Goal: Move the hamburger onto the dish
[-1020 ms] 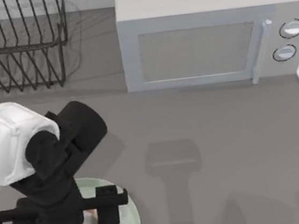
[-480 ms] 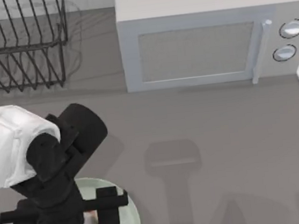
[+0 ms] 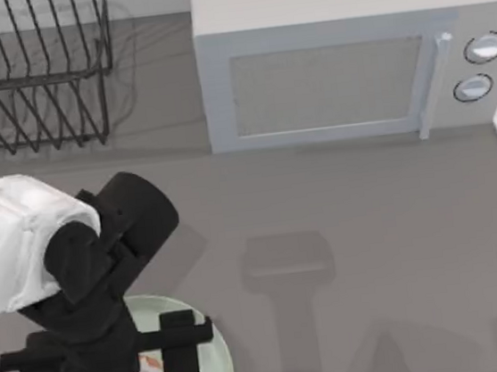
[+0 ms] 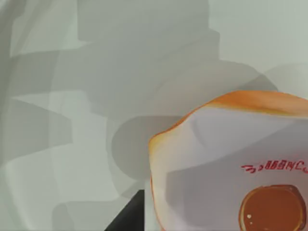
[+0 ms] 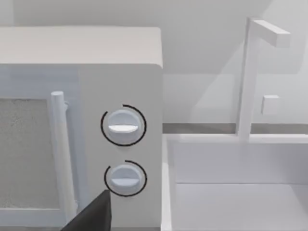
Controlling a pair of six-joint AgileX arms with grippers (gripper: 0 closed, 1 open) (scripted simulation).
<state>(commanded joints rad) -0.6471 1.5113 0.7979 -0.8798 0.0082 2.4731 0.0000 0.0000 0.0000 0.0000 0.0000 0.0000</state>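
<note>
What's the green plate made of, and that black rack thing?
The dish looks like glazed ceramic or smooth plastic: pale mint, even and softly shaded. The rack looks like thin black coated metal wire, with slim straight bars.

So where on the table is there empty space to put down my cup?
The widest bare patch of the table lies in front of the microwave, running to the top view's right edge. A smaller strip sits between the wire rack and the left arm. It is crowded at lower left: the left gripper hangs over the dish with the hamburger.
</note>
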